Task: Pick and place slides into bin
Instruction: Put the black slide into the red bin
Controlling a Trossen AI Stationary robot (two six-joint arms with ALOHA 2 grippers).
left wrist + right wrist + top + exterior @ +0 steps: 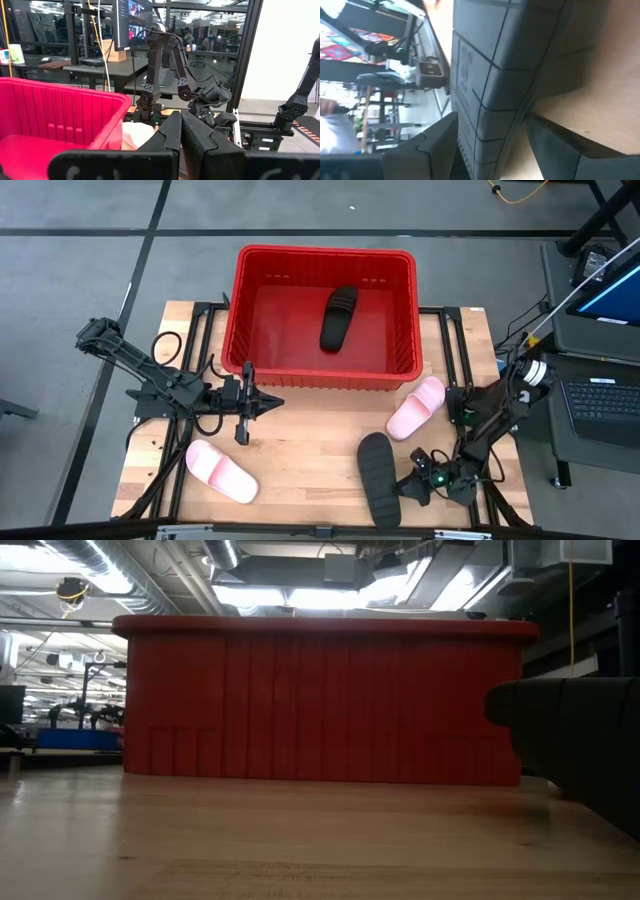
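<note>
While our left gripper (268,402) hangs closed and empty just in front of the bin (400,340), our right gripper (398,486) lies low at the table's (310,460) near right, its fingers spread wide around a black slide (378,478). One black slide (337,318) lies in the bin; two pink slides (221,471) (417,407) rest on the table.

One slide (338,318) lay in bin (262,366); three slides (221,471) (416,408) (379,479) lay on table (310,460) before bin.
</note>
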